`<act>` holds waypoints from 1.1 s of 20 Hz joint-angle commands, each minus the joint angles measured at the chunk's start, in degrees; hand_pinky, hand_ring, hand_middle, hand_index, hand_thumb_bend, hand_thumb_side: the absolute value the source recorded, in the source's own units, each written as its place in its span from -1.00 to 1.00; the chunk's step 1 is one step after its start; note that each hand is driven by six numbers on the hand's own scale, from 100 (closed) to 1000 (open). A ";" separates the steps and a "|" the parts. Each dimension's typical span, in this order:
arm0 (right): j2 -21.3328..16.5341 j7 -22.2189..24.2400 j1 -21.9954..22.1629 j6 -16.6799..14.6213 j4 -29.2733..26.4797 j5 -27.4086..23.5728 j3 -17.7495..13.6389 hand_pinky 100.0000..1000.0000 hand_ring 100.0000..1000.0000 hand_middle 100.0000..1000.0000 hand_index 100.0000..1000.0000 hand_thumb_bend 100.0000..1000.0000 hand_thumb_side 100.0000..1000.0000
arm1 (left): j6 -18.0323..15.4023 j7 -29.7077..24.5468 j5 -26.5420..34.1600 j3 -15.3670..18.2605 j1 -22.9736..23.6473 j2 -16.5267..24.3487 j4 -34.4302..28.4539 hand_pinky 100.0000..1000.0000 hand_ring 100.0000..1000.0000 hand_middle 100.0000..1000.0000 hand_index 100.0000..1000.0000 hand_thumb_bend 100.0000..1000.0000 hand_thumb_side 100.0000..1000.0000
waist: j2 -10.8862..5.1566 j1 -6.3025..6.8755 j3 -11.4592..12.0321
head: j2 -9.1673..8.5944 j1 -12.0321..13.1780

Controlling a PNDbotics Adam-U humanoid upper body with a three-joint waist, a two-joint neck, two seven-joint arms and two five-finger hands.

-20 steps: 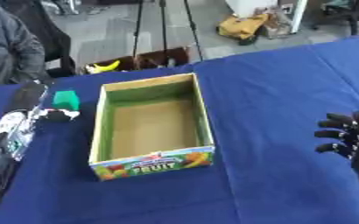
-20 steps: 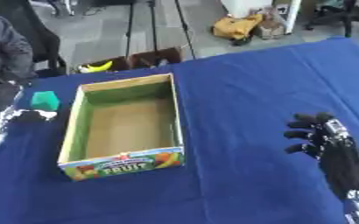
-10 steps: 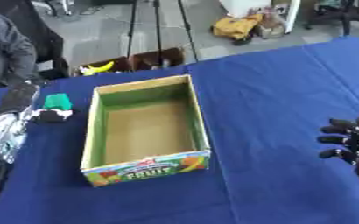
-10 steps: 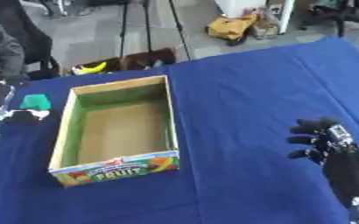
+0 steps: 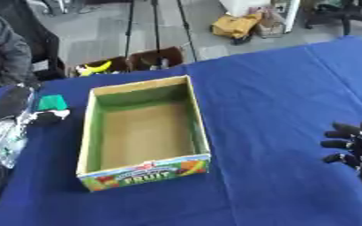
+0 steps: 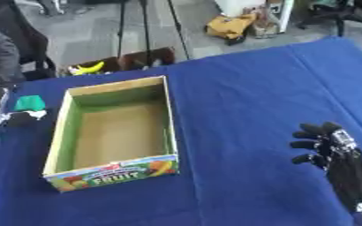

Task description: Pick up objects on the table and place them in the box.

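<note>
Across the whole view, table: draped in a deep blue cloth, lying slightly askew, running from the near edge to the far side where grey floor begins.
Left of centre, box: open cardboard, long side running away from the head, green on the inner walls, brown on the floor, nothing visible inside; near end wall printed with fruit pictures and the word FRUIT.
Lower right, right hand: black with a silver patch near the wrist, raised above the cloth, well apart from the box; fingers bent inward toward the box and spread apart, nothing between them, touching nothing.
Right forearm: black, entering from the lower right corner.
Far left edge, left hand: only a dark, blurred shape above the cloth beside the box; only one finger can be made out, so open or closed cannot be told.
Left arm: black with silvery parts, running along the left edge down toward the lower corner.
Just left of the box, green object: small, teal, roughly blocky, on the cloth near the far left corner of the box, next to the left hand; contact with the hand unclear.
Below the green object, finger of the left hand: dark with a pale part, above the cloth, close to the box's left wall.
</note>
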 commanded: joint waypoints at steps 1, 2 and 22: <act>-1.52 0.10 -0.92 -0.12 -1.37 0.32 -0.43 0.04 0.39 0.36 0.64 -1.00 1.00 | 0.30 0.71 0.98 0.06 -0.87 1.11 -0.52 0.00 0.10 0.25 0.53 0.26 -0.20 | -0.86 -0.29 -0.02 | -0.86 -0.08; -1.51 0.11 -0.94 -0.14 -1.38 0.31 -0.44 0.04 0.39 0.36 0.64 -1.00 1.00 | 0.37 0.71 1.04 -0.06 -0.79 0.98 -0.45 -0.04 0.07 0.22 0.51 0.22 -0.22 | -0.82 -0.29 -0.05 | -0.87 -0.11; -0.98 0.30 -0.49 -0.20 -1.26 0.19 -0.70 0.04 0.39 0.36 0.63 -1.00 1.00 | -0.19 3.06 6.23 -0.81 -1.14 0.21 -3.30 -0.48 -0.28 -0.07 0.24 -1.00 -0.39 | -2.33 -0.64 0.05 | -0.32 -0.40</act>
